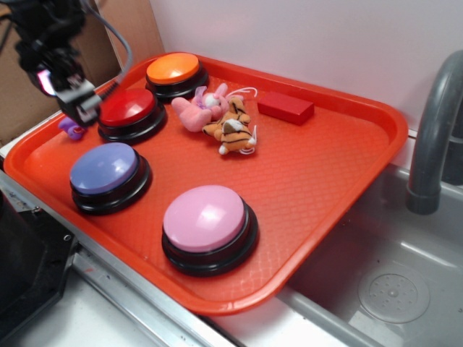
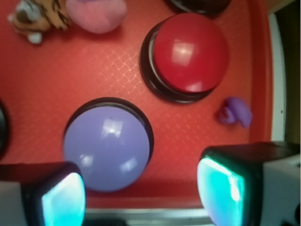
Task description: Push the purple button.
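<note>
The purple button (image 1: pixel 106 169) is a large periwinkle dome on a black base, at the left front of the orange tray (image 1: pixel 311 181). In the wrist view the purple button (image 2: pixel 107 147) lies just ahead of my left finger. My gripper (image 1: pixel 78 100) hovers above the tray's far left rim, beside the red button (image 1: pixel 130 110). In the wrist view my gripper (image 2: pixel 143 197) is open and empty, its jaws wide apart over the tray's edge.
An orange button (image 1: pixel 173 70), a pink button (image 1: pixel 207 219), a pink plush and a tiger plush (image 1: pixel 230 130), a red block (image 1: pixel 286 107) and a tiny purple curled toy (image 1: pixel 70 128) share the tray. A grey faucet (image 1: pixel 434 123) and sink lie right.
</note>
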`<action>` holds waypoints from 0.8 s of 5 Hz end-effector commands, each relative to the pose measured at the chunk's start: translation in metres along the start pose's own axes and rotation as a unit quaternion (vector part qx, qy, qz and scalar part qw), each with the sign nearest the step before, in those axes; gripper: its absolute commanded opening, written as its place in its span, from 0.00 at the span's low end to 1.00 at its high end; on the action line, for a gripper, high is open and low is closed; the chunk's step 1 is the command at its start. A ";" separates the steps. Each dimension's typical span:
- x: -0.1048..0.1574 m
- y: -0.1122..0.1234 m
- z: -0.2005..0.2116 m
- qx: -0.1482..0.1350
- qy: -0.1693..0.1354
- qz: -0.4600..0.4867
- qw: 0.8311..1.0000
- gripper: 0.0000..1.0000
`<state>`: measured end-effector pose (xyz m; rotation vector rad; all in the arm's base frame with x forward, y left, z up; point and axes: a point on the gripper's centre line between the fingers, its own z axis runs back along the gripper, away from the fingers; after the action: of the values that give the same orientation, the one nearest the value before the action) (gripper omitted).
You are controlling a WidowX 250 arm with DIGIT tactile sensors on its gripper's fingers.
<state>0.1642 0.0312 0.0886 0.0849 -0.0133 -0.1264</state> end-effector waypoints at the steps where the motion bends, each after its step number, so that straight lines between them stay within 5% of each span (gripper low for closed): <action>1: -0.001 -0.008 -0.030 -0.024 -0.052 0.043 0.997 1.00; 2: -0.002 -0.013 -0.044 -0.010 -0.026 0.034 0.999 1.00; 4: -0.001 -0.010 -0.026 0.000 -0.042 0.019 0.999 1.00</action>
<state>0.1521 0.0235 0.0526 0.0748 -0.0588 -0.0833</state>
